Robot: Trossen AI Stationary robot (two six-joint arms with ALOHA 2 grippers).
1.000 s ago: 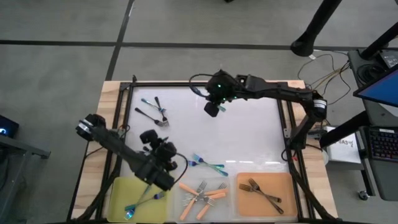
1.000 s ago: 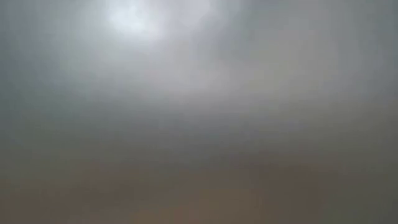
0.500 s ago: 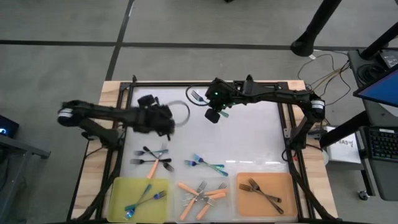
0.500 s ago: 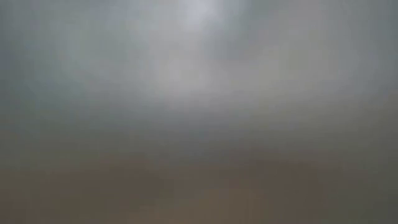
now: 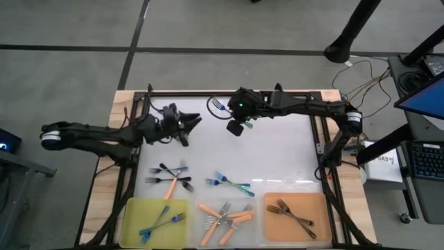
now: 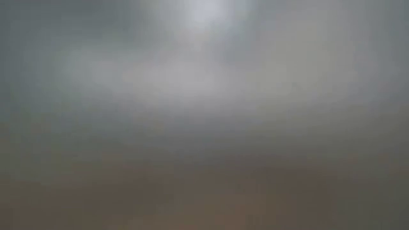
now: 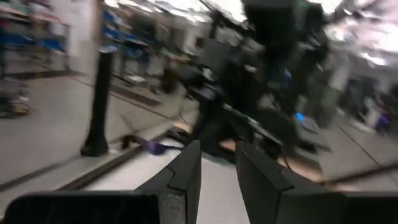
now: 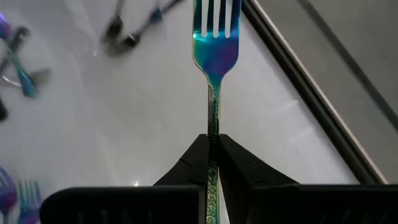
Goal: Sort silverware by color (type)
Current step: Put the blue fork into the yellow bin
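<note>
My right gripper (image 5: 236,118) is over the far middle of the white table, shut on an iridescent blue-teal fork (image 8: 215,56) whose tines (image 5: 218,105) point toward the far-left corner. My left gripper (image 5: 196,122) hovers over the far left of the table with a narrow gap between its fingers (image 7: 186,171) and nothing in it. Black forks and an orange-handled one (image 5: 170,180) lie loose on the table, with blue-teal forks (image 5: 229,183) beside them. The low view shows only grey blur. My right gripper pinches the blue-teal fork's handle (image 8: 213,127) between its two fingers. The fork runs straight out along the fingers, tines away from them. It appears to be lifted clear of the white table.
Three trays line the near edge: a yellow-green one (image 5: 132,212) holding blue-teal forks, a clear one (image 5: 205,223) holding orange-handled forks, and an orange one (image 5: 274,226) holding dark forks. A black frame rail (image 5: 229,93) borders the table. Bare white surface lies at the middle and right.
My left arm has swung from the yellow-green tray up toward the table's far left, uncovering the loose black and orange forks. My right gripper has stayed nearly in place but turned, so the fork's tines now show beyond it.
</note>
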